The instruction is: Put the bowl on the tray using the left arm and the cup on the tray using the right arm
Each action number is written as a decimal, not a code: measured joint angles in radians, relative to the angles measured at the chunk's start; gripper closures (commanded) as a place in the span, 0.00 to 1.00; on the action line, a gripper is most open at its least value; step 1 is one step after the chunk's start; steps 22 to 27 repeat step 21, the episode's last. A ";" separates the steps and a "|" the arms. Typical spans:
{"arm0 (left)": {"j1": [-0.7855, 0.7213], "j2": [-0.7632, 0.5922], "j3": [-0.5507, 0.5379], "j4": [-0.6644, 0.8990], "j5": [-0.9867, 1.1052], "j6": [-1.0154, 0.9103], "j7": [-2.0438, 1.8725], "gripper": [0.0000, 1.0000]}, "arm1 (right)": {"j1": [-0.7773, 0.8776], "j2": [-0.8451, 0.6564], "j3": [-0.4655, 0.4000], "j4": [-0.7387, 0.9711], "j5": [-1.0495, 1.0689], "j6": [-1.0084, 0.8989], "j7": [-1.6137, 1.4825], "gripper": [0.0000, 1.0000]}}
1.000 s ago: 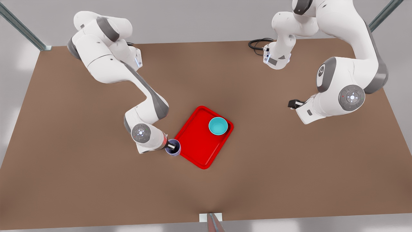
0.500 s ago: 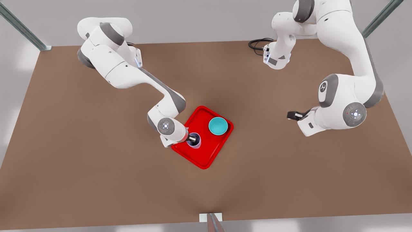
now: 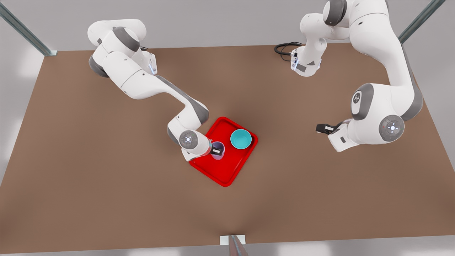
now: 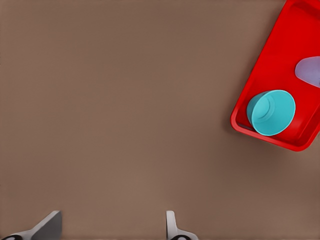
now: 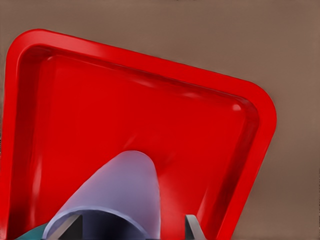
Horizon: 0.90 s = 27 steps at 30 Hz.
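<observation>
Bowl [image 3: 240, 138] already on the tray [image 3: 227, 174], the right end effector [image 3: 217, 150] has let go of the cup [image 3: 218, 151] there, its fingers open; the left end effector [image 4: 107, 227] waits wide open over the bench [image 3: 106, 177], far right.

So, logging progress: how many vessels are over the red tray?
2: the turquoise round bowl sits in the tray's far corner; the lavender cup is released by the right gripper near its front-view-left edge.

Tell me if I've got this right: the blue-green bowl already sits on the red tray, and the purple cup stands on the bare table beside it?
Not quite. The front view shows the cup on the tray, released by the right gripper. The bowl does sit on it.
</observation>
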 measured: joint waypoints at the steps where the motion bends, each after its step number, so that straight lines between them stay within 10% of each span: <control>1: 0.001 0.000 0.001 0.000 0.000 0.000 0.000 0.00 | 0.000 0.000 -0.003 0.001 0.000 0.002 0.000 0.00; 8: 0.001 -0.002 0.000 0.022 0.000 0.006 -0.013 0.00 | -0.007 -0.114 -0.037 0.000 0.076 -0.013 -0.038 0.00; 15: 0.159 -0.211 -0.164 -0.131 0.056 0.034 -0.095 0.00 | -0.135 -0.654 -0.620 -0.086 0.263 -0.555 -0.903 0.00; 27: 0.157 -0.203 -0.167 -0.150 0.099 0.041 -0.115 0.00 | -0.203 -0.559 -0.579 0.109 0.273 -0.699 -0.982 0.00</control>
